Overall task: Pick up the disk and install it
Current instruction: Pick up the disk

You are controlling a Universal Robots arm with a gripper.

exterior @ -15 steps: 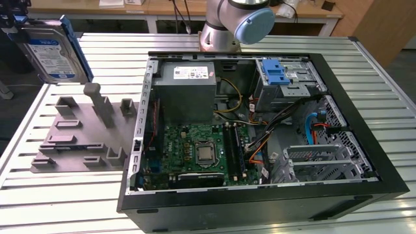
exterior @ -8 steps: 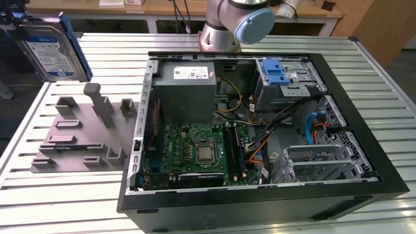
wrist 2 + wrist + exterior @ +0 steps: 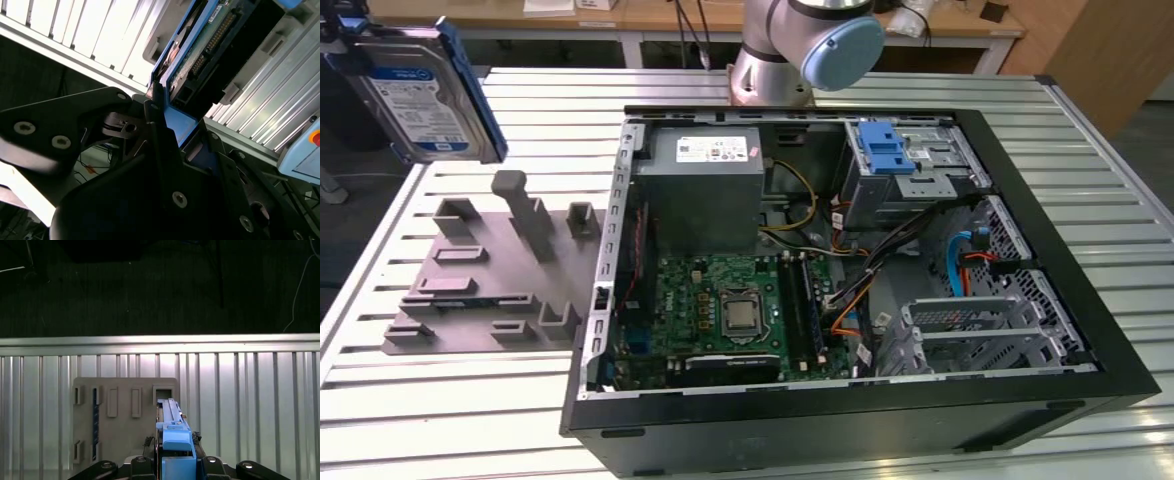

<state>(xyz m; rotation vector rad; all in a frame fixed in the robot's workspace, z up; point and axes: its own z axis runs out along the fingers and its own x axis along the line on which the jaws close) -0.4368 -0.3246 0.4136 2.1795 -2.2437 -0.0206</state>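
The disk (image 3: 420, 95), silver with a white-and-blue label and a blue caddy around it, hangs in the air at the exterior view's far left, above the table's back corner and tilted on edge. It is well clear of the open computer case (image 3: 854, 270). In the first wrist view the disk (image 3: 172, 427) is seen edge-on, with my gripper (image 3: 177, 462) shut on its blue caddy. In the second wrist view the dark fingers (image 3: 160, 117) clamp the caddy end of the disk (image 3: 200, 50).
A grey fixture plate (image 3: 480, 290) with upright posts and slots lies on the slatted table (image 3: 454, 420) beside the case, directly below the disk (image 3: 115, 415). Inside the case, a drive bay with a blue latch (image 3: 894, 150) sits at the back. The arm's base (image 3: 787, 50) stands behind the case.
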